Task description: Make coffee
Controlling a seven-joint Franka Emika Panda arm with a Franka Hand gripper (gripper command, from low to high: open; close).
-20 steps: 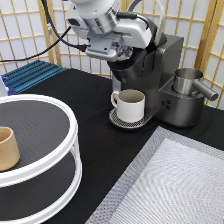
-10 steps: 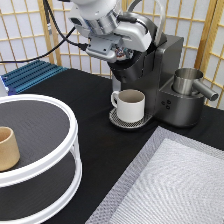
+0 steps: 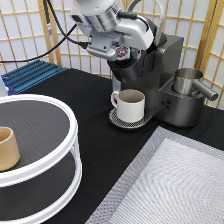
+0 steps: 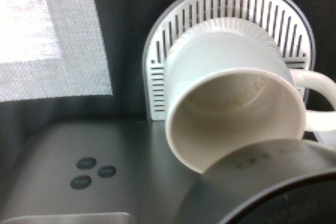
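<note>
Tool (image 3: pixel 121 53) has released coffee pod (image 3: pixel 121 51) into coffee maker (image 3: pixel 150 75), over mug (image 3: pixel 130 104).

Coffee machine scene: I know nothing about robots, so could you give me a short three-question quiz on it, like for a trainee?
1. True or false: the white mug stands under the coffee machine.
2. Where is the tan cup? A) on the round white shelf B) beside the mug C) inside the mug
3. What does the gripper, up at the coffee machine's top, hold?
Key: 1 true; 2 A; 3 nothing.
</note>
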